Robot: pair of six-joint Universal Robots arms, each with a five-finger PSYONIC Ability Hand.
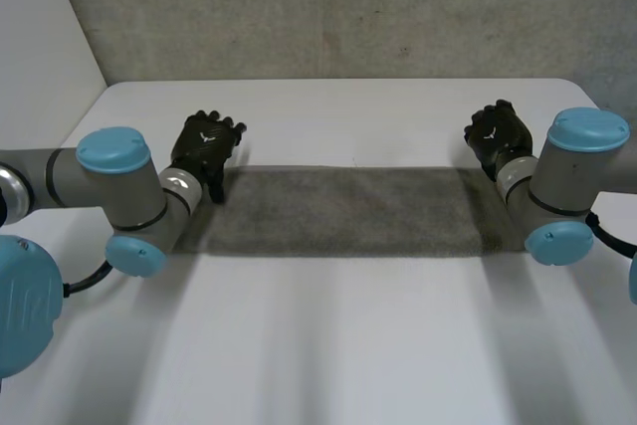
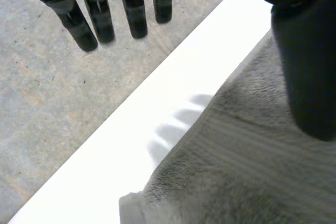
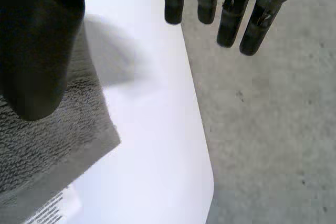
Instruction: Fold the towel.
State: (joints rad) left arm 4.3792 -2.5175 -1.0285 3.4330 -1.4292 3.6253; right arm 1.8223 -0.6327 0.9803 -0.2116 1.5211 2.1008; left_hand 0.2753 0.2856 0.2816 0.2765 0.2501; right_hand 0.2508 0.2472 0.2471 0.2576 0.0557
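A grey towel lies flat on the white table as a long strip running left to right. My left hand hovers over the towel's far left corner, fingers straight and apart from the thumb, holding nothing. In the left wrist view its fingers reach past the table's edge, with the towel below the thumb. My right hand is just above the far right corner, also open and empty. Its fingers point beyond the table's rim, and the towel lies under the thumb.
A white care label sticks out from under the towel's right end. The table's far edge is close to both hands, and its rounded right corner is close to the right one. Grey concrete lies beyond. Bare table spreads in front of the towel.
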